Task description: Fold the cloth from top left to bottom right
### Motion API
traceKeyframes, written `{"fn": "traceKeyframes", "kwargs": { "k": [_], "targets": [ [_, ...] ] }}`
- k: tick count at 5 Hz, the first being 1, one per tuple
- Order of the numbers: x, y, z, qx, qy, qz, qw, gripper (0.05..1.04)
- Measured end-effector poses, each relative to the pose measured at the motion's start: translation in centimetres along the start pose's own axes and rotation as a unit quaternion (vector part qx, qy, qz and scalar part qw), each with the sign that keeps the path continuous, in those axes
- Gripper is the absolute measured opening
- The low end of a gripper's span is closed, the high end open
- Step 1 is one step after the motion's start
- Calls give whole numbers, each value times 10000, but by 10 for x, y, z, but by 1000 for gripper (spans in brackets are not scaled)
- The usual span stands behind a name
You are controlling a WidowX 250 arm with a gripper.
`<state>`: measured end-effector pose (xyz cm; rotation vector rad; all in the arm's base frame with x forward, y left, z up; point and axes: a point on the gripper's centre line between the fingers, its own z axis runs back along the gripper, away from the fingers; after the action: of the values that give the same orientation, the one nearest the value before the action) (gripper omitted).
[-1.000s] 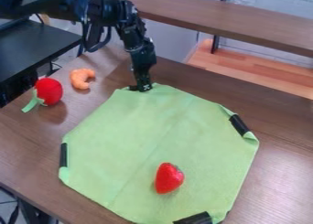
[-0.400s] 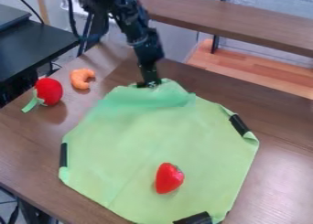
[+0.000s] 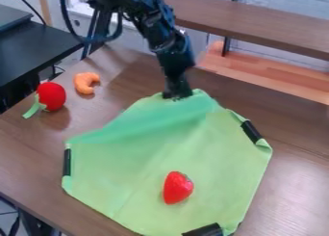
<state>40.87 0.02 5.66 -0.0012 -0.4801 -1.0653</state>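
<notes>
Brown tabletop, green cloth [image 3: 141, 167] beneath red strawberry [image 3: 177, 187], pincer [image 3: 177, 94] at top edge.

Brn wood table [image 3: 29, 148] w/ pale light sheen toward view's lower R. Upper L, a blk desk [image 3: 38, 49] near it. Upper R, a brn shelf [image 3: 257, 22] runs diag. above lighter wood planks [image 3: 257, 76], w/ a thin blk post [image 3: 226, 46]. Lt gray wall [image 3: 283, 4] behind, faintly lined.

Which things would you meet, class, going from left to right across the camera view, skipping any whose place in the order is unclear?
Red toy → orange curved toy → strawberry → right-hand black strip
</notes>
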Motion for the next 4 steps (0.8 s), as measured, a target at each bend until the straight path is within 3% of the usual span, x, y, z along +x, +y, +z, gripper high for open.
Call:
{"fn": "traceKeyframes", "kwargs": {
  "k": [1, 2, 3, 4],
  "targets": [
    [14, -30, 8, -142, -165, -353, 9991, 51],
    [29, -59, 27, -138, -425, -740, 9963, 51],
    [39, -87, 34, -152, -497, -1087, 9927, 51],
    [40, -111, 33, 14, -385, -1243, 9915, 51]
  ]
}}
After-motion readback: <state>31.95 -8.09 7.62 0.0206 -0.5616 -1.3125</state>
